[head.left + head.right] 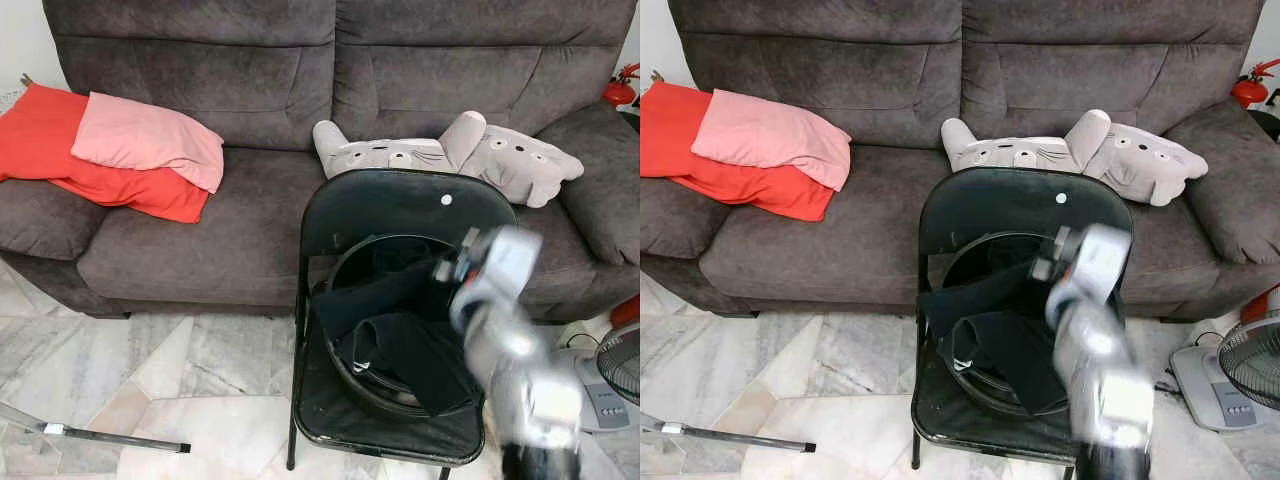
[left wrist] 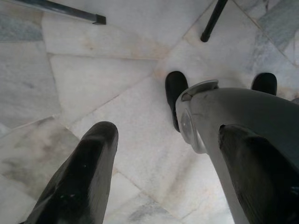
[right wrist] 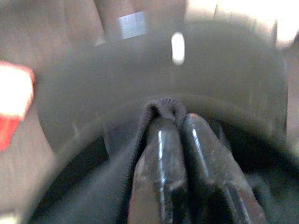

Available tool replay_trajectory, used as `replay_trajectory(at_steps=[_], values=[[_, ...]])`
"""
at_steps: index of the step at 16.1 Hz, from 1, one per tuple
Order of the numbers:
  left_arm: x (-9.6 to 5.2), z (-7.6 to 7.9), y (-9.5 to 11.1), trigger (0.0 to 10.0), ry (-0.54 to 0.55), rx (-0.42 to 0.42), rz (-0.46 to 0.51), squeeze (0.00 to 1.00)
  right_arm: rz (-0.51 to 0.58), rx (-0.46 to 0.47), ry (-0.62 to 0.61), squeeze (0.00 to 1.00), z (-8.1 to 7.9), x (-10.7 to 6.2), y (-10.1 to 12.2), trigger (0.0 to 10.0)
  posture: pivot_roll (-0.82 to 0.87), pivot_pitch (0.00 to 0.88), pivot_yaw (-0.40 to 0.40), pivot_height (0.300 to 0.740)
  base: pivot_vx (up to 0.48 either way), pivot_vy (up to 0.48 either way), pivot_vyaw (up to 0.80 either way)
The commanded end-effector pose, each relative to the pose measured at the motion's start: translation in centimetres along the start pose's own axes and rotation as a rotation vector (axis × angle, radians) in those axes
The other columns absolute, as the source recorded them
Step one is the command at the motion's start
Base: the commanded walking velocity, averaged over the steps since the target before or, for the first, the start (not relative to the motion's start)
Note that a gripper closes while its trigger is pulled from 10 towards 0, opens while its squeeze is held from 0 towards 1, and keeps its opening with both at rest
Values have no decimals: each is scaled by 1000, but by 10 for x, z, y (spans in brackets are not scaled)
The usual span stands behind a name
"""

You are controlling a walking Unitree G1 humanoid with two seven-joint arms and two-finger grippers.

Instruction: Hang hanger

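A dark grey sofa (image 1: 250, 120) spans the room behind a black folding chair (image 1: 400, 205), my landmark here. The floor (image 1: 150, 380) around the chair is pale marble tile. On the sofa, well left of the chair, a pink cushion (image 1: 150, 140) lies on a red one (image 1: 50, 150); just behind the chair's back lies a grey plush toy (image 1: 450, 155). Right of the chair, on the floor, stands a fan (image 1: 610, 375). On the chair's seat sits a black round basin (image 1: 375, 385) holding black cloth (image 1: 410, 350). My right gripper (image 3: 174, 122), blurred, is over the basin, its jaws together and clamped on a fold of that cloth. My left gripper (image 2: 163, 163) hangs over the floor left of the chair, jaws apart. I cannot make out a hanger.
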State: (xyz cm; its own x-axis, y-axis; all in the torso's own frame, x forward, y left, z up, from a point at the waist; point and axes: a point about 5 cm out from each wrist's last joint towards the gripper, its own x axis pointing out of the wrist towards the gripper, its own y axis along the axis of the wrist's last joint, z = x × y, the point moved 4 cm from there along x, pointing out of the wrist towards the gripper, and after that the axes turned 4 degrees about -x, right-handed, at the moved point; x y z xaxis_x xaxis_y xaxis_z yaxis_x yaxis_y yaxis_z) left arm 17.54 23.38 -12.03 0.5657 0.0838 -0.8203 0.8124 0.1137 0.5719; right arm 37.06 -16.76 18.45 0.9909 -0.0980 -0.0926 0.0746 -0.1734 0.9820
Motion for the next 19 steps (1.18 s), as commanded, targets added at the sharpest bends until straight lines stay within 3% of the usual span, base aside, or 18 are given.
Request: replay_trajectory(at_steps=[1, 3, 5, 7, 9, 12, 13, 14, 17, 19], values=[[-3, -6, -15, 10000, 13, 17, -51, 0, 111, -3, -2, 0, 1, 0, 26, 0, -175, 200, -14, 740, 0, 0, 0], [-3, -5, -16, 10000, 14, 18, -52, 0, 201, -15, 7, 0, -1, 3, 49, 0, -173, 183, -14, 740, 0, 0, 0], [-4, -5, -17, 10000, 14, 21, -54, 0, 238, -1, 18, 0, -2, 6, 57, 0, -169, 145, -9, 740, 0, 0, 0], [-4, 0, -20, 10000, 6, 34, -57, 0, 282, -16, 93, 0, -17, 6, 69, 0, -167, 120, -11, 740, 0, 0, 0], [-3, 1, -19, 10000, 4, 41, -54, 0, 262, -26, 110, 0, -22, 1, 63, 0, -179, 140, -6, 740, 0, 0, 0], [-3, 2, -17, 10000, 7, 41, -50, 0, 17, -14, -16, 0, -1, -29, 5, 0, -196, 171, -8, 740, 0, 0, 0], [-3, 2, -17, 10000, 5, 43, -49, 0, -2, 6, -37, 0, 2, -33, 0, 0, -209, 181, -8, 740, 0, 0, 0], [-2, 4, -16, 10000, 1, 46, -47, 0, -68, 63, -157, 0, 23, -53, -16, 0, -219, 191, -8, 740, 0, 0, 0], [-1, 4, -11, 10000, -7, 56, -39, 0, -146, 117, -489, 0, 82, -95, -33, 0, -241, 208, -2, 740, 0, 0, 0], [-1, -2, -7, 10000, 0, 55, -32, 0, -243, 145, -546, 0, 91, -112, -53, 0, -242, 209, 0, 740, 0, 0, 0]])
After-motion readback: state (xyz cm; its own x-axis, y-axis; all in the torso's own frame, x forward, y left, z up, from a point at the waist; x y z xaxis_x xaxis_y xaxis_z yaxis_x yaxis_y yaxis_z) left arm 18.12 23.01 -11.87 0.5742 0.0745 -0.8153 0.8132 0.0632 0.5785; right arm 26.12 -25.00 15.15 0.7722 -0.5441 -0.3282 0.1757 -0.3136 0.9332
